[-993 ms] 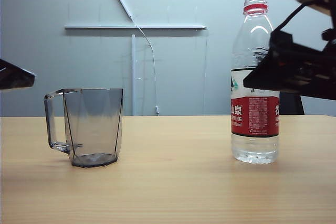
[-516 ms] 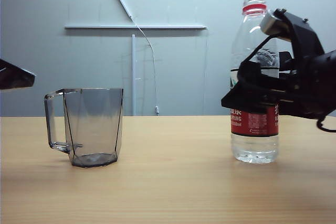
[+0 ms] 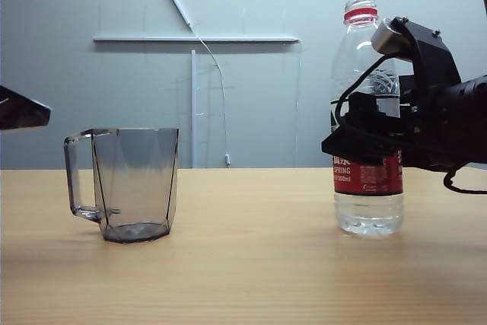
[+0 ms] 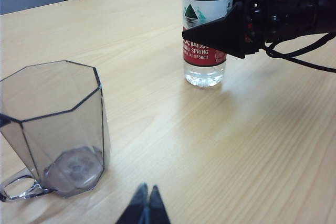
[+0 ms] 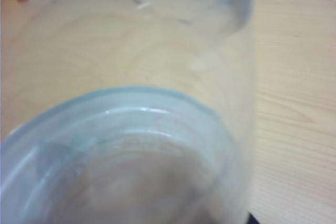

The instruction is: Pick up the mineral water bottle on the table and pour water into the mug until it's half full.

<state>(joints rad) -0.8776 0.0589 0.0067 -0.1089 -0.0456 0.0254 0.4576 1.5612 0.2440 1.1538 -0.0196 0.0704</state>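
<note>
The mineral water bottle (image 3: 368, 123) stands at three o'clock on the table (image 3: 251, 264); our right gripper (image 3: 358, 142) brackets its label, grip unclear. Left gripper (image 4: 145, 209) pinched shut. Mug (image 3: 125, 184), nine o'clock, empty.

Legible markings: one labelled item, the mineral water bottle (image 4: 206, 40).

Red-and-white label band on the bottle: white Chinese characters on the red part, partly covered by the right gripper (image 4: 210, 35); beneath them in Latin capitals "SPRING", preceded by letters cut off at the gripper's edge, and "550ml" below. A small green mountain emblem sits on the white part above. In the exterior view "SPRING", parts of the Chinese characters and blurred fine print show. Mug (image 4: 52, 129): no markings readable.
</note>
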